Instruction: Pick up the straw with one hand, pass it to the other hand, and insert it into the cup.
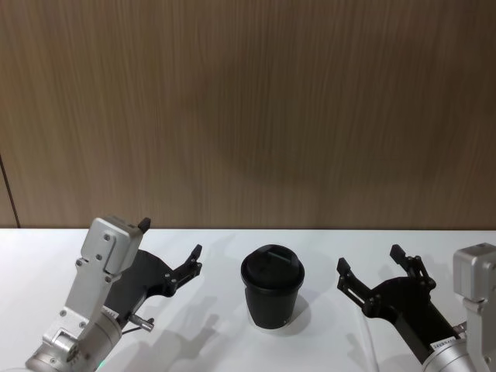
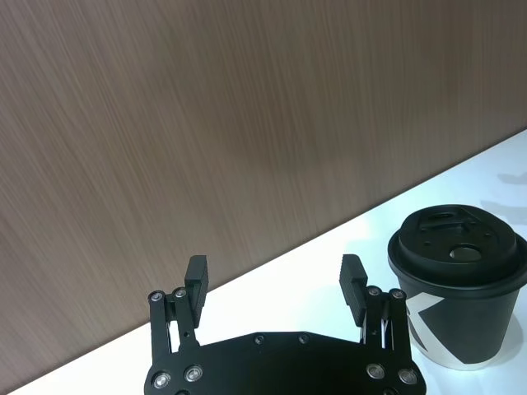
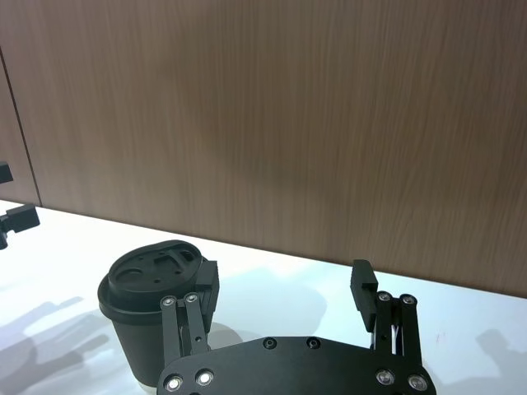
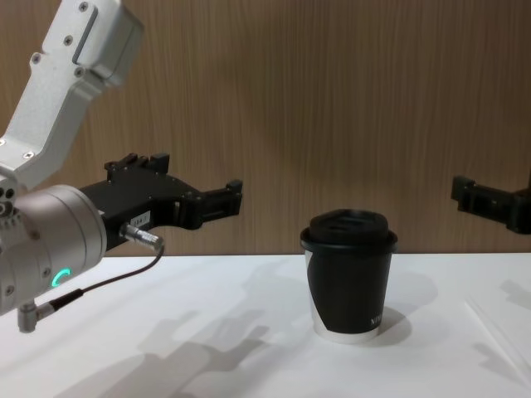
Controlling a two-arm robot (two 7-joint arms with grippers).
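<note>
The black paper cup (image 1: 271, 293) with its domed black lid stands upright at the table's middle; it also shows in the left wrist view (image 2: 457, 290) and the right wrist view (image 3: 151, 290). My left gripper (image 1: 170, 238), with a silver wrist and green ring light, hovers open and empty left of the cup (image 4: 348, 274). Right of the cup, my right gripper (image 1: 372, 260) is held open and empty too. The straw (image 4: 502, 336) lies flat on the white table, below the right gripper (image 4: 489, 201), as a faint thin white line.
A wood-panelled wall (image 1: 248, 108) rises right behind the white table (image 1: 225, 256). A black cable (image 4: 108, 278) hangs from the left wrist.
</note>
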